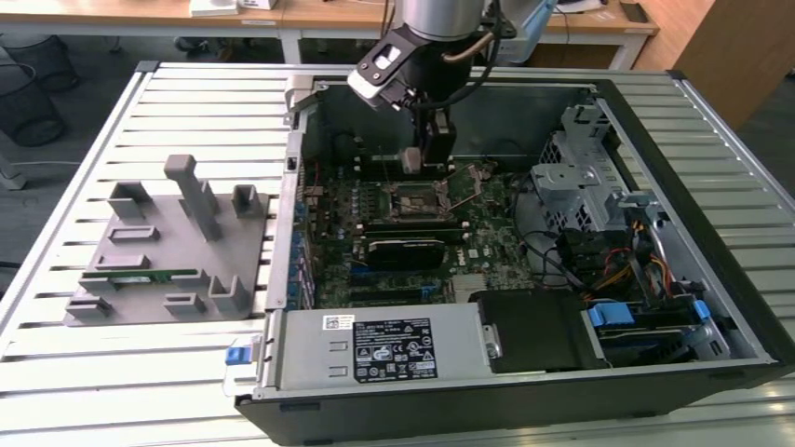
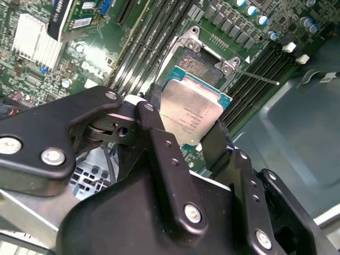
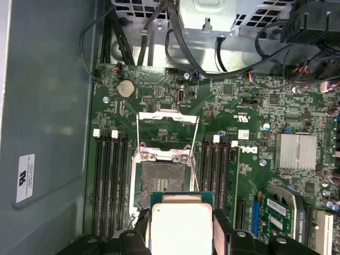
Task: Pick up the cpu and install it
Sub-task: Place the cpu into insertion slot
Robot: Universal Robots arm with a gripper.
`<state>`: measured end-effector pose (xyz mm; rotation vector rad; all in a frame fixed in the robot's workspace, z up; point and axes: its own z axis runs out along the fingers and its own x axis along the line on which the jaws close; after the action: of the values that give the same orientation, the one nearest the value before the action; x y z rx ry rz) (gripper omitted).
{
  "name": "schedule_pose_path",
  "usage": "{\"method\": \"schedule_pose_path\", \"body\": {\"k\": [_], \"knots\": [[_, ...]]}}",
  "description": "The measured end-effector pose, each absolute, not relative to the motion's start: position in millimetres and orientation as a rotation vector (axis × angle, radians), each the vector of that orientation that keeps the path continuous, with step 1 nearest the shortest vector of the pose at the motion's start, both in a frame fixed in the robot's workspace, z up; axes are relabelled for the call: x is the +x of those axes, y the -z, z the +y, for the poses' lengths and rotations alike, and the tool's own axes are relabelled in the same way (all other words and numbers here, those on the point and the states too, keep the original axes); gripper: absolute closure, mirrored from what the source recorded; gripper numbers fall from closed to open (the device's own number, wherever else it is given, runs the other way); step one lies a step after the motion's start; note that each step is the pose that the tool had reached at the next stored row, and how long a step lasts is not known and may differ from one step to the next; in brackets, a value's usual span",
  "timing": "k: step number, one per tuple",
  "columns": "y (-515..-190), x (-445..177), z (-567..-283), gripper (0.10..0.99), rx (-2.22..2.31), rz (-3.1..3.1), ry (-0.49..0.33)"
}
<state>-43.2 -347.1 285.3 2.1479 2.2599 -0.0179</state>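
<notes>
Jaws: clamped on the cpu (image 2: 192,114), with a black finger (image 2: 164,154) against each of two opposite edges; we see this in both wrist views.
Cpu: held clear of the board with its silver top showing in the first wrist view (image 3: 180,226). In the exterior view (image 1: 410,160) it hangs inside the computer case (image 1: 522,410).
Key relation: in the exterior view the socket (image 1: 416,197) lies at about 6 o'clock from the cpu and close to it. We judge the cpu to be above the socket and a little off from it, not seated.
Long axis: none to speak of, since the cpu is square. We cannot tell whether its edges are square with the socket.
Socket: open, with its dark bed bare (image 3: 162,183) and its metal frame (image 3: 167,125) folded back beyond it.
Board: the green motherboard (image 3: 249,175) has memory slots (image 3: 109,180) on both sides of the socket.
Desk: slatted metal (image 1: 100,391), carrying the case.
Holder: a grey block (image 1: 137,233) at 9 o'clock from the case, with a green memory stick (image 1: 152,276) lying on it.
</notes>
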Motion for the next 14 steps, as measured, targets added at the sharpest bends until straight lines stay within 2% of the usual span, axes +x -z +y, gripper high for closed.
{"method": "schedule_pose_path", "body": {"k": [14], "knots": [[-261,-41,-340,0.545,2.147,2.260,0.017]]}}
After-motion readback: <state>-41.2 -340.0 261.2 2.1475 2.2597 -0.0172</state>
